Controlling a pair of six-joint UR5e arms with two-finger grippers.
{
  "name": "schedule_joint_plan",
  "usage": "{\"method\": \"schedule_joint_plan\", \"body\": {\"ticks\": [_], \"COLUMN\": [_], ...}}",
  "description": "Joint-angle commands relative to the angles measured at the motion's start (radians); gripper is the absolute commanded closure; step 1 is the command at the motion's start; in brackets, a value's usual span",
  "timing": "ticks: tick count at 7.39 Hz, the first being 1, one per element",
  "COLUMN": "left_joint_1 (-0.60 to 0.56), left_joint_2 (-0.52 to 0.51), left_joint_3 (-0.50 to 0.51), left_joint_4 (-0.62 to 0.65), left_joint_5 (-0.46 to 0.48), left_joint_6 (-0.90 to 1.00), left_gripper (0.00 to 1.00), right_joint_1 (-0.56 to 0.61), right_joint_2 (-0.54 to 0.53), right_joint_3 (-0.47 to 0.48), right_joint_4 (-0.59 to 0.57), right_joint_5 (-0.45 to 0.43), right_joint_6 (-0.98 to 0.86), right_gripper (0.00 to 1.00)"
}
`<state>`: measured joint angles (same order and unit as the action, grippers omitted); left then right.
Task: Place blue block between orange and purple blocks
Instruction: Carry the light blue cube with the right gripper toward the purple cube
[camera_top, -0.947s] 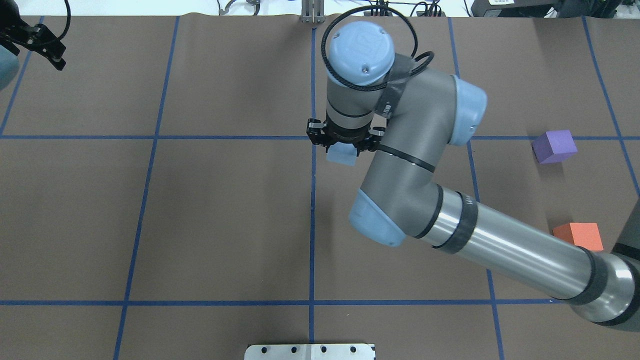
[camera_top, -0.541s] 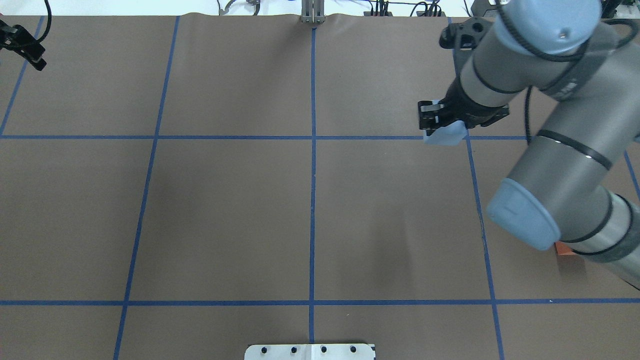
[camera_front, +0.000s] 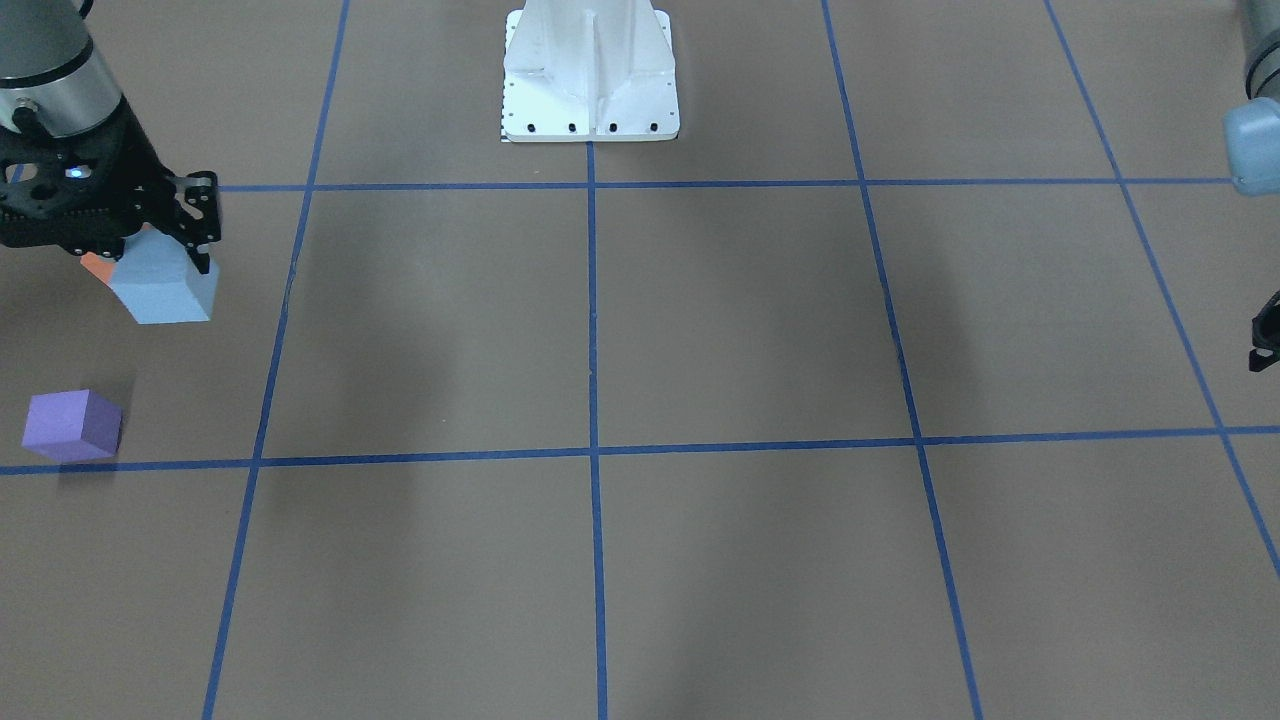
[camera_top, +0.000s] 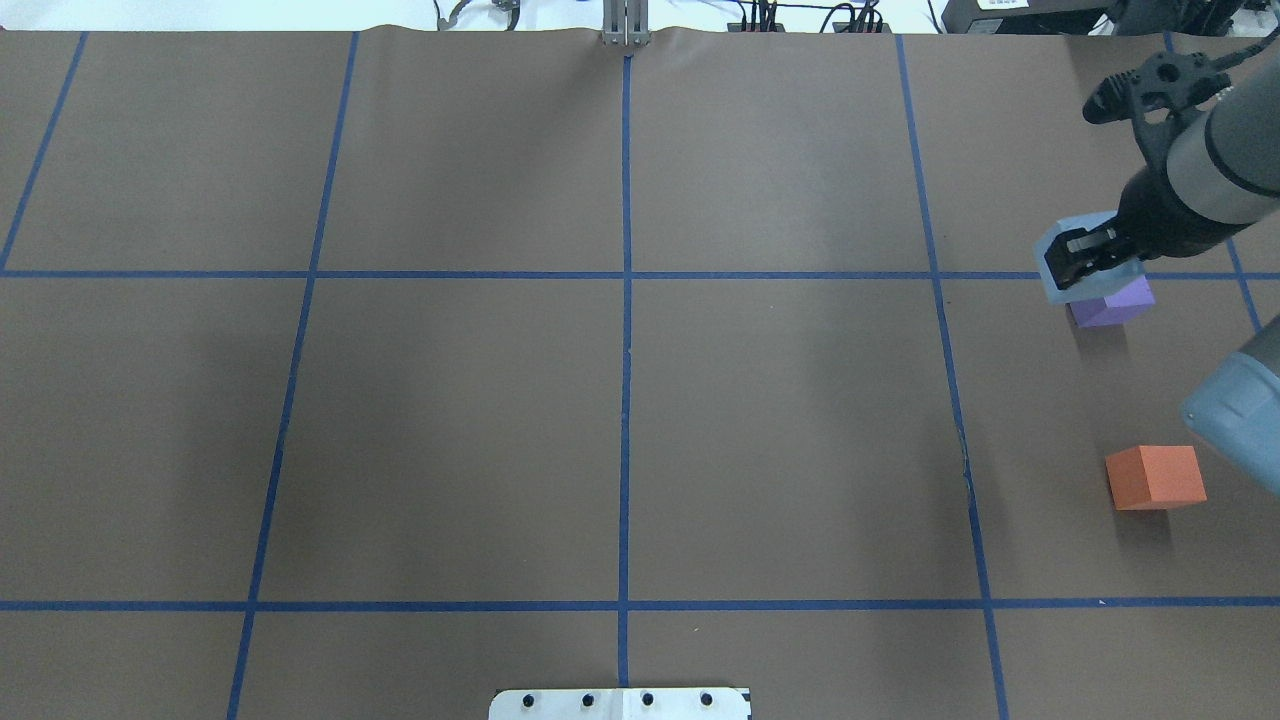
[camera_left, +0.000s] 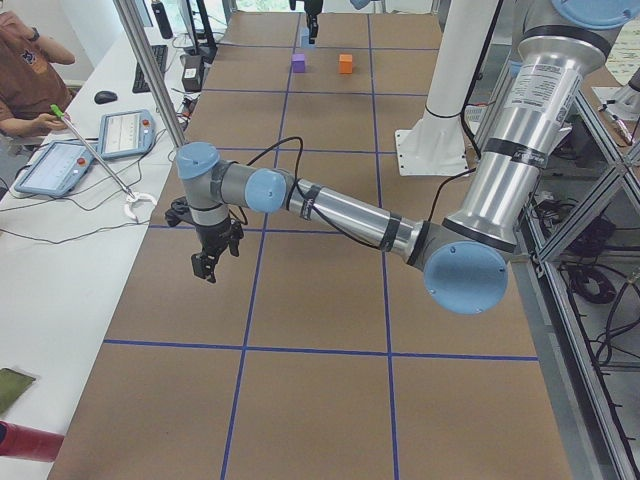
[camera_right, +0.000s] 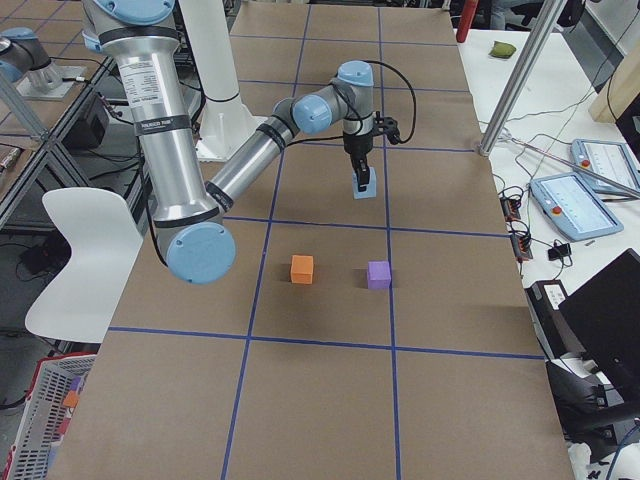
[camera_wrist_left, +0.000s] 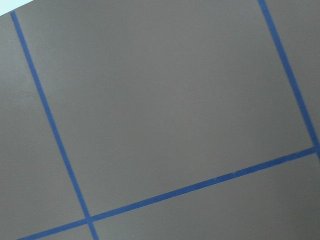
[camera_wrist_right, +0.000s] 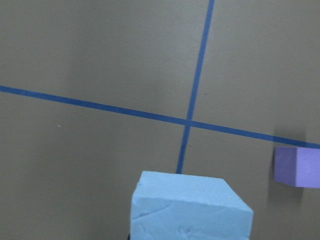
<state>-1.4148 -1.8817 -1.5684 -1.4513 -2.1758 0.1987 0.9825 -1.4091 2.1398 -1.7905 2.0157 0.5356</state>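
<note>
My right gripper (camera_top: 1085, 255) is shut on the light blue block (camera_top: 1058, 262) and holds it above the table, at the far right. In the overhead view the block overlaps the far edge of the purple block (camera_top: 1118, 303). The orange block (camera_top: 1155, 477) lies nearer my base. In the front view the blue block (camera_front: 160, 288) hangs in front of the orange block (camera_front: 95, 266), and the purple block (camera_front: 72, 425) lies lower down in that view. The right wrist view shows the blue block (camera_wrist_right: 190, 207) and the purple block (camera_wrist_right: 297, 166). My left gripper (camera_left: 208, 262) hangs over bare table at the far left; it is open.
The white base plate (camera_front: 590, 90) sits at the table's near middle edge. Blue tape lines (camera_top: 625, 300) divide the brown table cover. An operator's desk with tablets (camera_left: 60, 160) runs along the far side.
My right arm has swung from the table's middle to the far right with the blue block held. The left gripper has moved out of the overhead view at the left.
</note>
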Motion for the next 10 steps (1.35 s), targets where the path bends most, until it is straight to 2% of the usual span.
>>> {"method": "schedule_joint_plan", "body": {"ticks": [1, 2, 4, 10], "left_joint_1": [-0.015, -0.007, -0.007, -0.006], "left_joint_2": [0.018, 0.032, 0.024, 0.018], "left_joint_3": [0.016, 0.017, 0.028, 0.03], "left_joint_4": [-0.024, -0.032, -0.032, -0.032], "left_joint_5": [0.033, 0.033, 0.033, 0.033], "left_joint_6": [0.028, 0.028, 0.019, 0.022], "left_gripper": [0.0, 0.0, 0.0, 0.0], "right_joint_1": [0.034, 0.071, 0.077, 0.05], "right_joint_2": [-0.21, -0.226, -0.228, -0.215], "right_joint_3": [-0.076, -0.177, -0.274, -0.388], "right_joint_4": [0.344, 0.434, 0.484, 0.48], "right_joint_5": [0.053, 0.134, 0.141, 0.147], "right_joint_6": [-0.016, -0.026, -0.057, -0.063], "right_gripper": [1.0, 1.0, 1.0, 1.0]}}
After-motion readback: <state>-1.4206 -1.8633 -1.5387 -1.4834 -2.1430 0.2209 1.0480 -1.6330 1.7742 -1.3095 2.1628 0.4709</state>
